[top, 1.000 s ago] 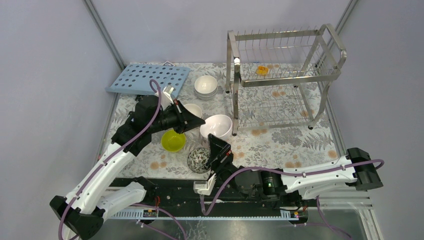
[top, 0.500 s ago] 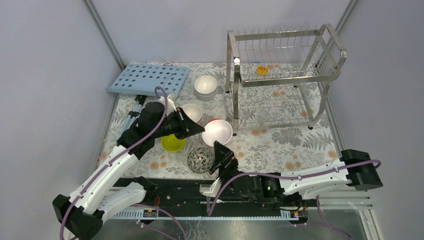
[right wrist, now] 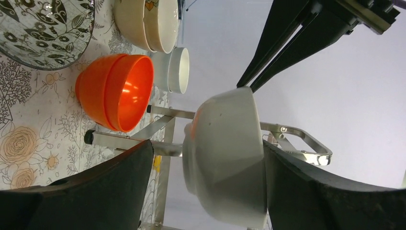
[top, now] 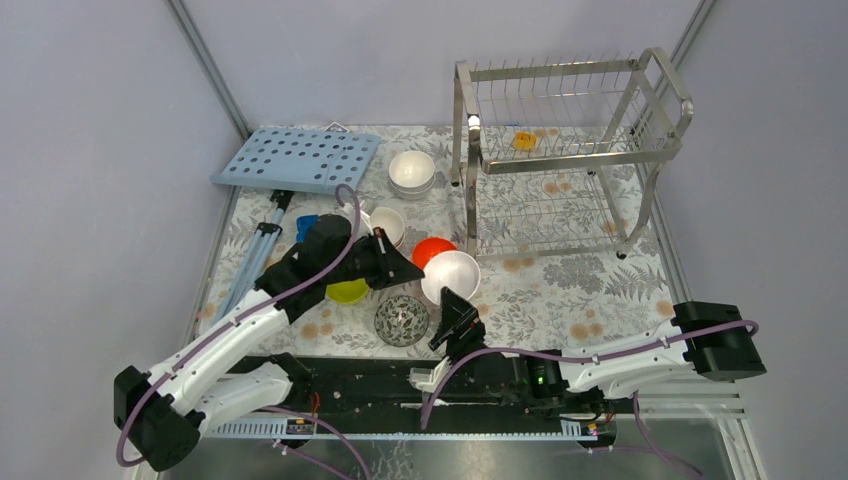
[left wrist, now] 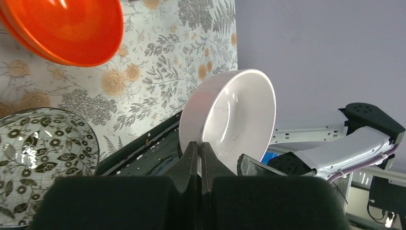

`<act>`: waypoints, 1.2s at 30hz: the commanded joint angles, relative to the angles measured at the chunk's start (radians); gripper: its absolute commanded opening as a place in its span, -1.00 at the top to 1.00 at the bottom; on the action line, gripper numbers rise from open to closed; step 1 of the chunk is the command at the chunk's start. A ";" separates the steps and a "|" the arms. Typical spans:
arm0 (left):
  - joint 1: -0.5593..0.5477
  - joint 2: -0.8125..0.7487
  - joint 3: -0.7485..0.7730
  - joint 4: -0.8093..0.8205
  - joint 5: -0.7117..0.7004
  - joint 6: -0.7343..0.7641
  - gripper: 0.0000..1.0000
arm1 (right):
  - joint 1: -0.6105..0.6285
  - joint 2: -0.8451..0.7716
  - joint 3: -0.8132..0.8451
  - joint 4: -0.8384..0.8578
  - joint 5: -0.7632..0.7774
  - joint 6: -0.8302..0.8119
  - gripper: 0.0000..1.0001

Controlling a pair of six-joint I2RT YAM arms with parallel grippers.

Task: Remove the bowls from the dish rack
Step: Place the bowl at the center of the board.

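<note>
The white bowl, out of the dish rack and aloft beside the orange bowl, is clamped by its rim in the left gripper while the right gripper holds its jaws apart around it, so an early release could drop it.

Floral table holds dish rack, perforated board, orange bowl, speckled bowl.

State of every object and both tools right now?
left tool: shut on rim of glossy white round bowl
glossy white round bowl: lifted, tilted
right tool: open, fingers either side of that bowl
two-tier steel wire dish rack: upright, no bowls inside
orange-red round bowls: nested, upright on floral table
black-and-white speckled bowl: upright on table
</note>
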 commanded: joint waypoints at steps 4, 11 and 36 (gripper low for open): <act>-0.079 0.055 0.019 0.118 -0.057 0.004 1.00 | -0.001 -0.001 0.002 0.054 0.019 0.053 -0.62; -0.111 0.103 0.025 0.119 -0.097 0.026 1.00 | 0.000 0.003 0.006 -0.053 0.054 0.159 -0.34; -0.123 0.112 0.091 0.039 -0.165 0.141 0.00 | 0.007 -0.049 0.103 -0.405 0.077 0.381 1.00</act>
